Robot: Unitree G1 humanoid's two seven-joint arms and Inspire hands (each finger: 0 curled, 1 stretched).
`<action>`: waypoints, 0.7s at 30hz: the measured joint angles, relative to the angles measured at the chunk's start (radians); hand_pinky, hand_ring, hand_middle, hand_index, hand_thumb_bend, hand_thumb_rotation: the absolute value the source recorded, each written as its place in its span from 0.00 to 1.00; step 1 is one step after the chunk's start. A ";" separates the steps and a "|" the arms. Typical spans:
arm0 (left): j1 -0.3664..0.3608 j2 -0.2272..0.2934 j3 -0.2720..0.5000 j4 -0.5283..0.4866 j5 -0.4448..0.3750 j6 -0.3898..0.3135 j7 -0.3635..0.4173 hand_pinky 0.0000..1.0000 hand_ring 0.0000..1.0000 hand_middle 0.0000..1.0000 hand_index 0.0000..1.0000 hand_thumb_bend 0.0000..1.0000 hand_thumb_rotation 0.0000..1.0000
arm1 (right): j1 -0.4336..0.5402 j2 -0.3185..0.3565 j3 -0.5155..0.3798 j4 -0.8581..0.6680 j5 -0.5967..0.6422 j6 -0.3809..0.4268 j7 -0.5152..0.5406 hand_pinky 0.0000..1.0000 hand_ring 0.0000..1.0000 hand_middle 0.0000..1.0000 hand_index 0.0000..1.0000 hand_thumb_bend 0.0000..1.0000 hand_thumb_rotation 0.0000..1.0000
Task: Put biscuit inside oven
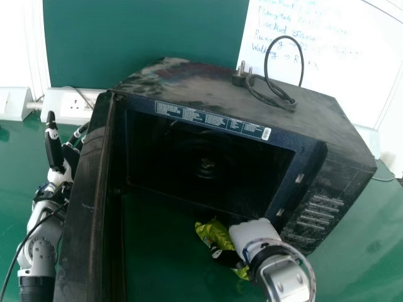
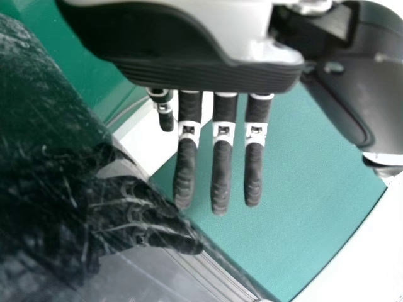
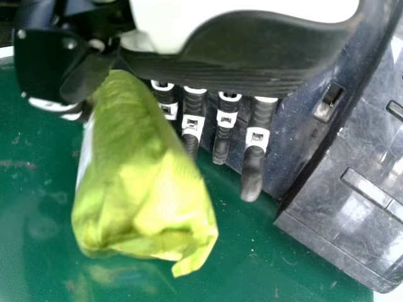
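Your right hand (image 1: 253,234) is pinching the biscuit packet (image 3: 141,182), so maybe lift a bit before easing into the oven (image 1: 315,119).

Blue handwriting (image 1: 271,33) on the flat white board (image 1: 352,94) includes "Running" and "Walking"; the black metal oven's (image 1: 343,135) white-printed strip label (image 1: 214,120) is too small to read.

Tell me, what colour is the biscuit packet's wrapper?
The wrapper is mostly bright yellow-green; it shows best in the right wrist view.
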 measured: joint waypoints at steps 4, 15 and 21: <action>0.000 0.000 0.000 -0.001 -0.001 0.002 0.000 0.23 0.32 0.44 0.49 0.52 0.09 | 0.025 -0.001 -0.016 -0.014 0.001 -0.003 -0.023 0.08 0.15 0.47 0.76 0.56 0.00; 0.000 0.000 0.000 -0.002 -0.006 0.004 0.000 0.24 0.32 0.44 0.49 0.52 0.09 | 0.025 -0.001 -0.099 -0.045 0.081 -0.010 0.022 0.11 0.20 0.47 0.65 0.57 0.00; 0.000 0.001 0.000 -0.002 -0.006 0.003 0.000 0.23 0.32 0.43 0.49 0.52 0.09 | 0.024 -0.019 -0.146 -0.068 0.166 -0.024 0.048 0.10 0.18 0.47 0.65 0.56 0.00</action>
